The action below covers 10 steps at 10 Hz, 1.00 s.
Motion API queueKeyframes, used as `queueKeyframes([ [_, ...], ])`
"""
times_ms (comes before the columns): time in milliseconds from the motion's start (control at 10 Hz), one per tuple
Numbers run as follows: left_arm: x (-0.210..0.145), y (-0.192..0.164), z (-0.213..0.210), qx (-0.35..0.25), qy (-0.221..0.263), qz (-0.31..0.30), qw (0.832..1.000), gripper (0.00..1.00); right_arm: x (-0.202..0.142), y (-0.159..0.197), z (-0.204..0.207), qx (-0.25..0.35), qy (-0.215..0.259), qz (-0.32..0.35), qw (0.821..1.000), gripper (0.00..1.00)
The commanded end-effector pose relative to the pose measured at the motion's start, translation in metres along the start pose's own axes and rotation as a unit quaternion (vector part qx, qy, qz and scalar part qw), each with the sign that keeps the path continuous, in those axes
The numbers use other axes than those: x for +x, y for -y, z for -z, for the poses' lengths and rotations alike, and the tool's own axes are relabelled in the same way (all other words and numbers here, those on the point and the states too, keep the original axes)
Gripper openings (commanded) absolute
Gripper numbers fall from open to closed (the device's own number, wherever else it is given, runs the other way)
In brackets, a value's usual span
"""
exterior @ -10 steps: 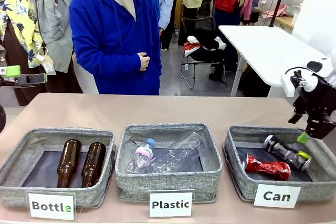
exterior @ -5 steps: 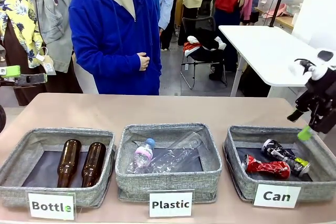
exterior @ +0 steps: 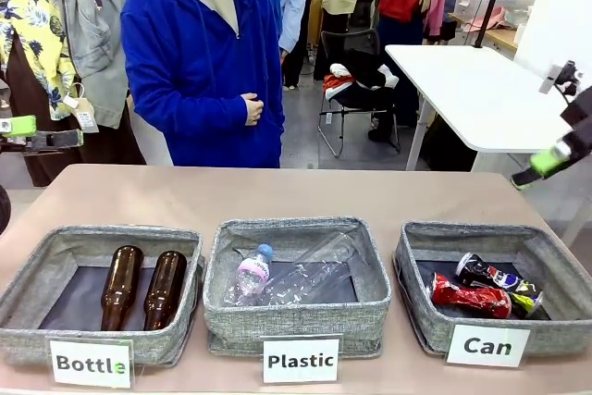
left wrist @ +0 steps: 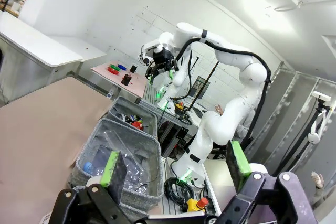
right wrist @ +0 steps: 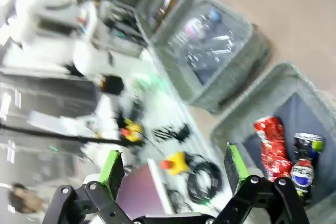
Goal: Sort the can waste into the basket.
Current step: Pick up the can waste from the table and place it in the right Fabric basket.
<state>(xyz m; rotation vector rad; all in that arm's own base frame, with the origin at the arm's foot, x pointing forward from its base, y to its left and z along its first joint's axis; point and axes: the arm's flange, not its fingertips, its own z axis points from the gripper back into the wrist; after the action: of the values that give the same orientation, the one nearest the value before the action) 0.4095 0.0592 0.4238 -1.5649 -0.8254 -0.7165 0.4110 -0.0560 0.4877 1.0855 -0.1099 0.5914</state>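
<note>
- Front view: we see three grey baskets in a row along the near edge of the desk. The basket signed "Can" sits at the near right corner.
- Inside it the red can lies on its side toward the near wall, and the black can lies just behind it, the two touching.
- The middle basket, signed "Plastic", holds clear plastic bottles; the left basket, signed "Bottle", holds two brown glass bottles side by side.
- Our right end effector hangs high above the desk's right edge, well apart from the cans, one green pad showing. Our left end effector sits at the picture's left edge, above the far left corner.
- A person in a blue hooded jacket stands at the far edge.
- Left wrist view: our left end effector stands wide with nothing between its fingers; beyond it we see the row of baskets and the right arm raised.
- Right wrist view: the picture is blurred; our right end effector is spread wide and holds nothing. The red can and black can lie side by side in the basket below.
</note>
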Motion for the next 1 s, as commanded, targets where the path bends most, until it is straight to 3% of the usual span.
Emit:
queueKeyframes([
  [0, 0.001, 0.003, 0.001, 0.001, -0.007, -0.004, 1.0, 1.0, 0.017, 0.003, -0.006, 0.159, 0.212, 0.219, 0.939, 1.0],
  [100, 0.001, 0.003, 0.001, 0.001, -0.007, -0.004, 1.0, 1.0, 0.02, 0.009, -0.004, 0.164, 0.23, 0.239, 0.929, 1.0],
  [200, 0.001, 0.003, 0.001, 0.001, -0.007, -0.004, 1.0, 1.0, 0.024, 0.012, 0.001, 0.142, 0.228, 0.249, 0.931, 1.0],
  [300, 0.001, 0.003, 0.001, 0.001, -0.007, -0.004, 1.0, 1.0, 0.01, 0.017, -0.007, 0.083, 0.076, 0.121, 0.986, 1.0],
  [900, 0.001, 0.003, 0.001, 0.001, -0.007, -0.004, 1.0, 1.0, 0.01, 0.017, -0.007, 0.083, 0.076, 0.121, 0.986, 1.0],
])
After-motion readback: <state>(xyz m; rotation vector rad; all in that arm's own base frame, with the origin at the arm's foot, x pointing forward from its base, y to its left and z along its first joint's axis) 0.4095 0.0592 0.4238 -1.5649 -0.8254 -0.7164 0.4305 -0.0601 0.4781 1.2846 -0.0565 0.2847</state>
